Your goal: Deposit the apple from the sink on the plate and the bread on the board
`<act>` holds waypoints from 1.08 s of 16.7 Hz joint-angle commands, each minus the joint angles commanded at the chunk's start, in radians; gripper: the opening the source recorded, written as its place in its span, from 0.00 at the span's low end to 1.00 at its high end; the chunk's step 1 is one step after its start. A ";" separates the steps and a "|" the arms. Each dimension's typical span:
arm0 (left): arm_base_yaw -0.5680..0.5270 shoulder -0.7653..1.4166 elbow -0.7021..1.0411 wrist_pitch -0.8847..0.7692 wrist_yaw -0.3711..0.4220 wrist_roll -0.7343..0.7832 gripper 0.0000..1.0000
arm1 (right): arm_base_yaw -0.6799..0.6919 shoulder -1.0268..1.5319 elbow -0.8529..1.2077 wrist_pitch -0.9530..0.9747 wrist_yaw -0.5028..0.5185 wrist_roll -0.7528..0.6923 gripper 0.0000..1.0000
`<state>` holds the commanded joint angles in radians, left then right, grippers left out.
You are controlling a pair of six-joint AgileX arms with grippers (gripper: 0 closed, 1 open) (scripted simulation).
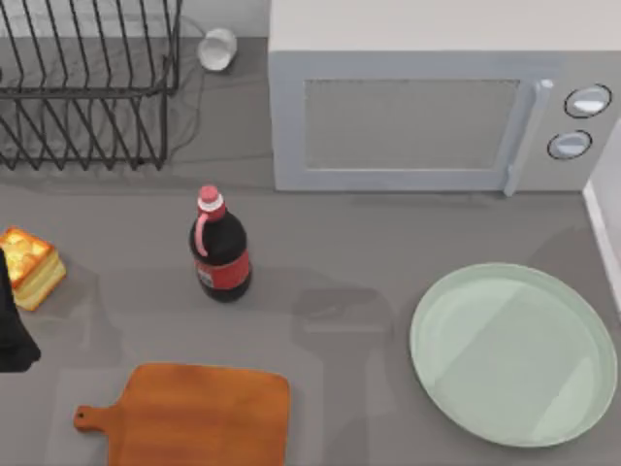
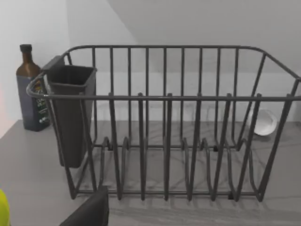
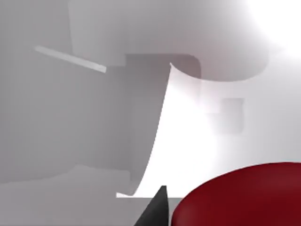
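Looking down from the top view: bread [image 1: 31, 266] sits at the counter's left edge, touching the dark mass of my left arm [image 1: 14, 320], which covers its left side; whether that claw is spread or pinching, I cannot tell. Cutting board [image 1: 194, 416] lies at the front edge, left of centre, stubby handle toward the left, bare. Pale green plate [image 1: 514, 354] rests near the front right corner, bare too. Cola bottle [image 1: 220, 248] stands between bread and plate, nearer the bread. Microwave [image 1: 437, 107] along the back edge, wire dish rack [image 1: 87, 83] in the back left corner, small white cup [image 1: 217, 49] tipped on its side between them

Left wrist view: dish rack [image 2: 164, 127] close ahead, dark cutlery cup [image 2: 70, 113] hung on its corner, dark oil bottle [image 2: 32, 89] standing beside it, white cup [image 2: 265, 123] seen through the wires. One dark fingertip [image 2: 91, 212] low in frame; a yellow sliver [image 2: 3, 209] at the edge, too little to identify

Right wrist view: apple [image 3: 244, 195] looms close, glossy red, against pale sink walls [image 3: 84, 122]. One dark fingertip [image 3: 155, 209] just beside it; contact and the claw's state cannot be told
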<state>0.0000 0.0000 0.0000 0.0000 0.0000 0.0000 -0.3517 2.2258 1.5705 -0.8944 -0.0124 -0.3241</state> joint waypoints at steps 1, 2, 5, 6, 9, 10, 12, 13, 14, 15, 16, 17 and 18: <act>0.000 0.000 0.000 0.000 0.000 0.000 1.00 | 0.000 -0.023 0.015 -0.029 0.000 0.000 0.00; 0.000 0.000 0.000 0.000 0.000 0.000 1.00 | 0.000 -0.040 0.027 -0.047 0.000 -0.001 0.00; 0.000 0.000 0.000 0.000 0.000 0.000 1.00 | 0.000 -0.047 0.033 -0.054 -0.001 -0.001 0.00; 0.000 0.000 0.000 0.000 0.000 0.000 1.00 | 0.001 -0.043 0.031 -0.052 -0.001 0.001 0.00; 0.000 0.000 0.000 0.000 0.000 0.000 1.00 | 0.014 -0.065 0.039 -0.063 0.001 0.014 0.00; 0.000 0.000 0.000 0.000 0.000 0.000 1.00 | 0.027 -0.078 0.037 -0.074 0.001 0.028 0.00; 0.000 0.000 0.000 0.000 0.000 0.000 1.00 | 0.063 -0.106 0.020 -0.103 0.001 0.067 0.00; 0.000 0.000 0.000 0.000 0.000 0.000 1.00 | 0.086 -0.121 0.006 -0.121 0.002 0.092 0.00; 0.000 0.000 0.000 0.000 0.000 0.000 1.00 | 0.112 -0.136 -0.011 -0.140 0.002 0.120 0.00; 0.000 0.000 0.000 0.000 0.000 0.000 1.00 | 0.141 -0.152 -0.029 -0.160 0.002 0.151 0.00; 0.000 0.000 0.000 0.000 0.000 0.000 1.00 | 0.173 -0.169 -0.049 -0.180 0.001 0.185 0.00; 0.000 0.000 0.000 0.000 0.000 0.000 1.00 | 0.207 -0.188 -0.070 -0.199 0.001 0.222 0.00; 0.000 0.000 0.000 0.000 0.000 0.000 1.00 | 0.243 -0.207 -0.091 -0.218 0.001 0.260 0.00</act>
<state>0.0000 0.0000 0.0000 0.0000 0.0000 0.0000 -0.1089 2.0192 1.4798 -1.1122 -0.0115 -0.0637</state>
